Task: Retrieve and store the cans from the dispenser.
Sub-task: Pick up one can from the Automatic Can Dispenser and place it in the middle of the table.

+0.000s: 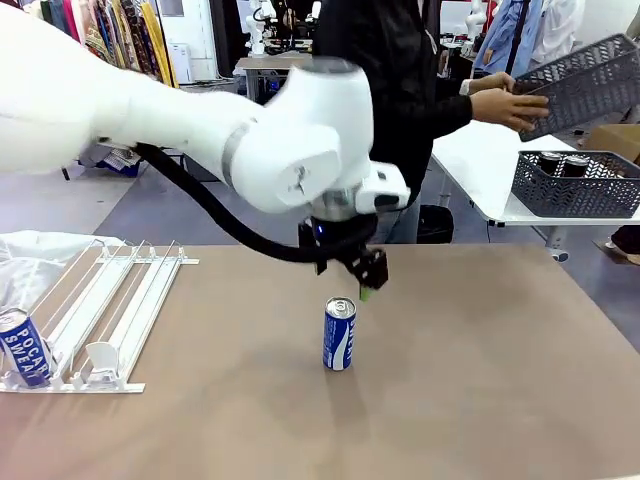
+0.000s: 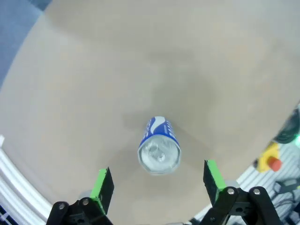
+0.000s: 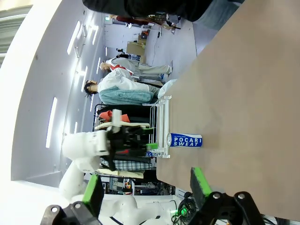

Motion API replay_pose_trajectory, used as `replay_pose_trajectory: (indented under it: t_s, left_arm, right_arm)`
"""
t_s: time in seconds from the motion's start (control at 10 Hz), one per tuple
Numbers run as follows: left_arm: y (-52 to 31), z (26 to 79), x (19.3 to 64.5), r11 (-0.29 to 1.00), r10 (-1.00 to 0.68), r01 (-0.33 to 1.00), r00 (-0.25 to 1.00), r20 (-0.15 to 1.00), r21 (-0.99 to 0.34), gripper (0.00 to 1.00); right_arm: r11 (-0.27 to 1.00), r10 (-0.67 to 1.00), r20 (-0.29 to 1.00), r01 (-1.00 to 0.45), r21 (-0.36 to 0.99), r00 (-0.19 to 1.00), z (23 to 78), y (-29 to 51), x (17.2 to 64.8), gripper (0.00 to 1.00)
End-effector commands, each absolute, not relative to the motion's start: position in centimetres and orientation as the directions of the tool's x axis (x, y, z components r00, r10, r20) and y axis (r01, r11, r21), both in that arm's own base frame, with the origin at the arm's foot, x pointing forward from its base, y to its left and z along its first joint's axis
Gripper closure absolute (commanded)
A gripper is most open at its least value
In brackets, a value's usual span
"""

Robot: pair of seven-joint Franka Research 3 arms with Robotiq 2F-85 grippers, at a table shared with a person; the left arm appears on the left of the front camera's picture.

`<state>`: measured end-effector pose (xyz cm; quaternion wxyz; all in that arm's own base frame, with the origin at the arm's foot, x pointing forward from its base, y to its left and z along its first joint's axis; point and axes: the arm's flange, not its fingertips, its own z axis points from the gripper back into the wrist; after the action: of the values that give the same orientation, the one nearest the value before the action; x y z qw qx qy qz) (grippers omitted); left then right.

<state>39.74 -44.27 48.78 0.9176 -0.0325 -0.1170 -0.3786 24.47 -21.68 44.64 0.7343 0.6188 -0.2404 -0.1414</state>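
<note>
A blue-and-white can (image 1: 339, 333) stands upright in the middle of the brown table. My left gripper (image 1: 365, 285) hangs just above it and slightly to its right. In the left wrist view the gripper (image 2: 157, 182) is open, and the can's silver top (image 2: 159, 154) shows below, clear of both green pads. The white dispenser (image 1: 100, 305) lies at the table's left, with a Pocari Sweat can (image 1: 22, 347) at its near end. My right gripper (image 3: 147, 190) is open and holds nothing. It looks across the table at that can (image 3: 186, 140) and the dispenser (image 3: 161, 124).
A person at the far side holds a grey lattice basket (image 1: 585, 85) in the air. A second grey basket (image 1: 580, 190) with dark cans (image 1: 550, 162) sits on a white side table at the right. Crumpled clear plastic (image 1: 30, 255) lies behind the dispenser.
</note>
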Motion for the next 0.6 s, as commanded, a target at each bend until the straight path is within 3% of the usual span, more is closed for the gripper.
replay_pose_trajectory:
  t_s: [0.0, 0.3, 0.4, 0.5]
  left_arm:
    - [-37.6, 54.4, 36.5, 0.699, -0.656, 0.709, 0.688, 0.310, -0.094, 0.00]
    - [-23.8, 61.4, 35.1, 0.699, -0.520, 0.646, 0.753, 0.404, -0.305, 0.00]
    - [-17.6, 63.2, 35.2, 0.652, -0.464, 0.612, 0.789, 0.404, -0.447, 0.00]
    - [-11.2, 64.5, 34.8, 0.686, -0.322, 0.505, 0.857, 0.403, -0.525, 0.00]
  right_arm:
    - [0.196, -0.502, 0.203, -0.118, 0.973, 0.840, 44.7, -21.8, 24.5, 0.00]
    - [0.196, -0.502, 0.203, -0.118, 0.973, 0.840, 44.7, -21.8, 24.5, 0.00]
    - [0.196, -0.502, 0.203, -0.118, 0.973, 0.840, 44.7, -21.8, 24.5, 0.00]
    - [0.196, -0.502, 0.203, -0.118, 0.973, 0.840, 44.7, -21.8, 24.5, 0.00]
